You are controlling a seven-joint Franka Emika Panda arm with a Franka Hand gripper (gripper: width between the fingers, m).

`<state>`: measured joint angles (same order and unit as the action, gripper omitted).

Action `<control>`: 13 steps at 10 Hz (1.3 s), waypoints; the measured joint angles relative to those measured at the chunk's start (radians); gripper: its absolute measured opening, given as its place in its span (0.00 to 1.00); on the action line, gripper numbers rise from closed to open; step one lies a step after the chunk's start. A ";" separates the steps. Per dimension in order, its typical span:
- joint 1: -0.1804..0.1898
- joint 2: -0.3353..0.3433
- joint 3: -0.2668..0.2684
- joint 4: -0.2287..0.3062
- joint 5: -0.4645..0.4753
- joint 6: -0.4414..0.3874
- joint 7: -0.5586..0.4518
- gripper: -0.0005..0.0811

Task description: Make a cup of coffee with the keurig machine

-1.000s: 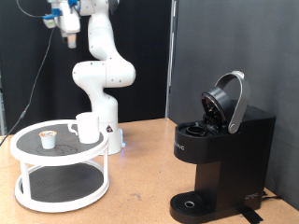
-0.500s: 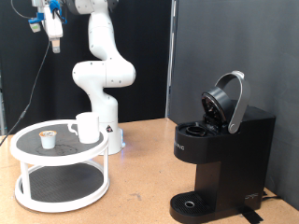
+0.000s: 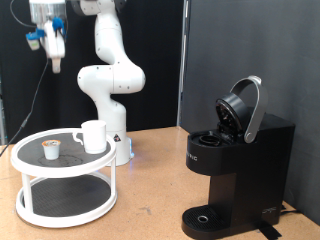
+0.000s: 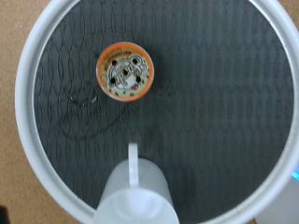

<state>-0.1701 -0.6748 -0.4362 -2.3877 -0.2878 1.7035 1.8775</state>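
**Exterior view: arm high over the stand, nothing picked up yet**

Exterior view shows you the gripper raised far above the white two-tier stand, which sits at that view's left, well apart from the keurig machine at its right. You cannot tell from either camera whether the fingers are wide or narrow: they are too small here and do not appear in the wrist view. Nothing shows between them.

On the stand's top tier the cup stands upright, mouth up, its long axis vertical; the wrist view has its handle pointing toward the pod, which lies near it on the same tier, foil face up. The machine's lid is already hinged open, and no cup rests on its drip base.

By my reading you are at the fetching stage, with the hand looking straight down on the tier. A descent from this height calls for lining up over one item without knocking the other
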 joint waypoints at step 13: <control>-0.029 0.222 -0.066 -0.275 -0.055 0.567 0.061 0.91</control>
<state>-0.1994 -0.4526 -0.5027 -2.6624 -0.3431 2.2701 1.9385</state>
